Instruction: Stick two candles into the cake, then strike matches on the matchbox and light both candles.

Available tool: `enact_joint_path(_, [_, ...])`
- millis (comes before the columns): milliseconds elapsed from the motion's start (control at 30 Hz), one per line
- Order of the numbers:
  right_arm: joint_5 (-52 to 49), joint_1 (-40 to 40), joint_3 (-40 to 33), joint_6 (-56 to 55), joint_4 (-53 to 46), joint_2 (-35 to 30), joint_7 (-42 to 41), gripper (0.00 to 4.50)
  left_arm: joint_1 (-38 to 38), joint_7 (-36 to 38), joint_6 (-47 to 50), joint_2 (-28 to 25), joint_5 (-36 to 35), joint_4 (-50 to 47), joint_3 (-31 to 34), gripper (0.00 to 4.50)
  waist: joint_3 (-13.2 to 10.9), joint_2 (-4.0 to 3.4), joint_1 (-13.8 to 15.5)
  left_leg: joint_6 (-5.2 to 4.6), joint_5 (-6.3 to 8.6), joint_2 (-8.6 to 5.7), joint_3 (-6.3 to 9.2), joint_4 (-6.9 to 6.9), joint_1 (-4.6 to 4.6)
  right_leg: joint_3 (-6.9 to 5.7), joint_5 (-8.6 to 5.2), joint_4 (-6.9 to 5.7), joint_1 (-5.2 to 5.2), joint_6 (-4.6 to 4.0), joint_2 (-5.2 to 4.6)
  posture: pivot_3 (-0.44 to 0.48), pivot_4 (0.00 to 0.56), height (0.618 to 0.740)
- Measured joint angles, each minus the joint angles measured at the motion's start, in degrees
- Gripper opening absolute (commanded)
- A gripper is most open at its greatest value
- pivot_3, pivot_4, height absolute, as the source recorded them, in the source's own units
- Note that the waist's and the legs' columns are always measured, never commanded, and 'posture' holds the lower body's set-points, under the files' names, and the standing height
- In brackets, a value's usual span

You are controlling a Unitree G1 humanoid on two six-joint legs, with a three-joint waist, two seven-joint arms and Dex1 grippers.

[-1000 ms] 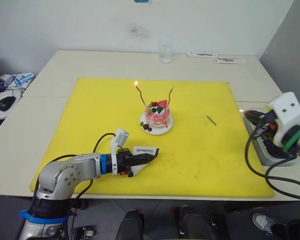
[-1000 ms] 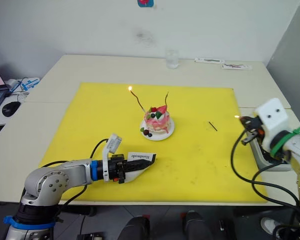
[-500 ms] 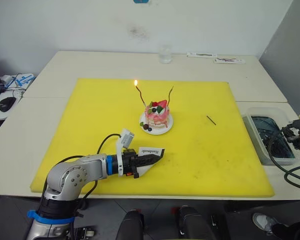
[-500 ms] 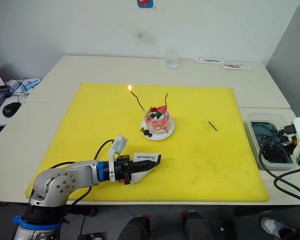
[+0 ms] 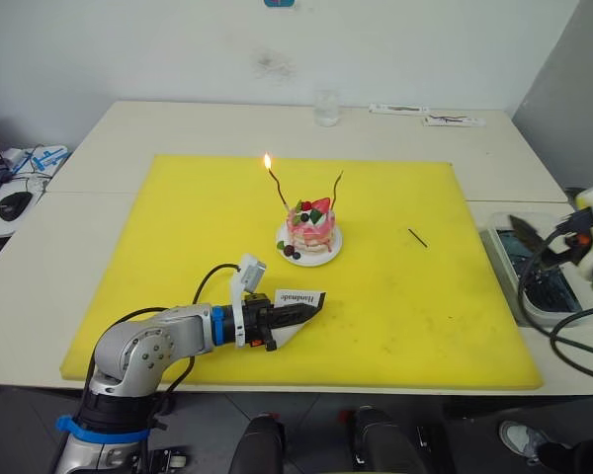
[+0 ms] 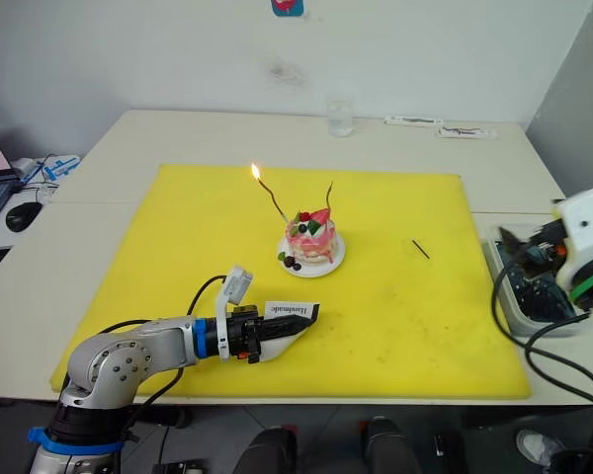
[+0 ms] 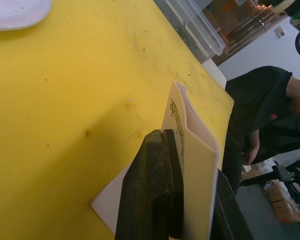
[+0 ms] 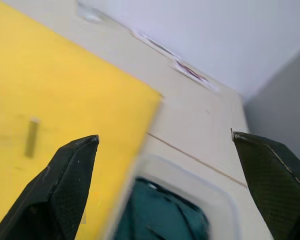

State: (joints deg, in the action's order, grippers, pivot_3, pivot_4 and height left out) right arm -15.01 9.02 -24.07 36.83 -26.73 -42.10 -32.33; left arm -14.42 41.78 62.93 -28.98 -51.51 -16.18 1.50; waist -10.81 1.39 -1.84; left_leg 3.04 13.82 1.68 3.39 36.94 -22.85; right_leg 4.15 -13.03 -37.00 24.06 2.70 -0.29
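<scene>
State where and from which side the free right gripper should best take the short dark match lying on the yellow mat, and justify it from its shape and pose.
Probably at its middle, coming straight down from above. The short dark match lies flat and alone on the yellow mat, right of the pink cake, so a side approach would scrape the mat. It runs diagonally, so the open right gripper should turn until its fingers close across the thin stick, not along it.

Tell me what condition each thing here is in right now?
Dark red candle: standing in the cake, lit.
Gold candle: standing in the cake, unlit.
Cake: upright on its plate.
Matchbox: gripped by the left gripper.
Match: lying on the mat.
Right gripper: open, empty.
</scene>
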Motion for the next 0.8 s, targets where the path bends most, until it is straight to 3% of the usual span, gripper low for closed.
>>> enact_joint_path(167, [-0.65,3.52,8.21,-1.28,2.16,5.86,1.16,4.47,-0.95,-0.18,0.22,0.28,-0.09,0.16,0.27,0.00,0.00,0.00,-0.01,0.00,-0.01,0.01,0.00,0.03,0.01,0.00,0.01,-0.02,0.01,0.02,0.00,0.000,0.150,0.740])
enact_joint_path(333, [2.18,9.16,16.79,-6.70,16.24,12.58,2.57,4.47,-1.96,-1.15,0.63,1.14,-0.33,0.26,0.68,0.00,0.00,-0.01,0.02,-0.01,-0.01,0.00,0.00,0.00,-0.02,0.00,0.03,-0.06,0.03,0.01,0.01,0.000,0.150,0.740])
enact_joint_path(600, [6.18,16.91,20.85,-12.11,31.36,16.24,4.81,4.47,-1.96,-1.97,1.38,1.19,-0.90,0.03,1.30,0.00,0.00,-0.01,-0.06,-0.01,-0.01,0.01,0.02,-0.08,-0.02,-0.02,0.11,-0.06,0.05,0.15,0.02,0.000,0.150,0.740])
enact_joint_path(800, [8.72,19.02,21.49,-12.84,37.46,17.90,7.58,4.47,-1.93,-2.48,1.57,1.14,-1.49,-0.05,1.73,0.00,0.00,-0.01,-0.03,-0.01,-0.01,0.01,0.02,-0.04,-0.02,-0.01,0.11,-0.07,0.04,0.15,0.02,0.000,0.150,0.740])
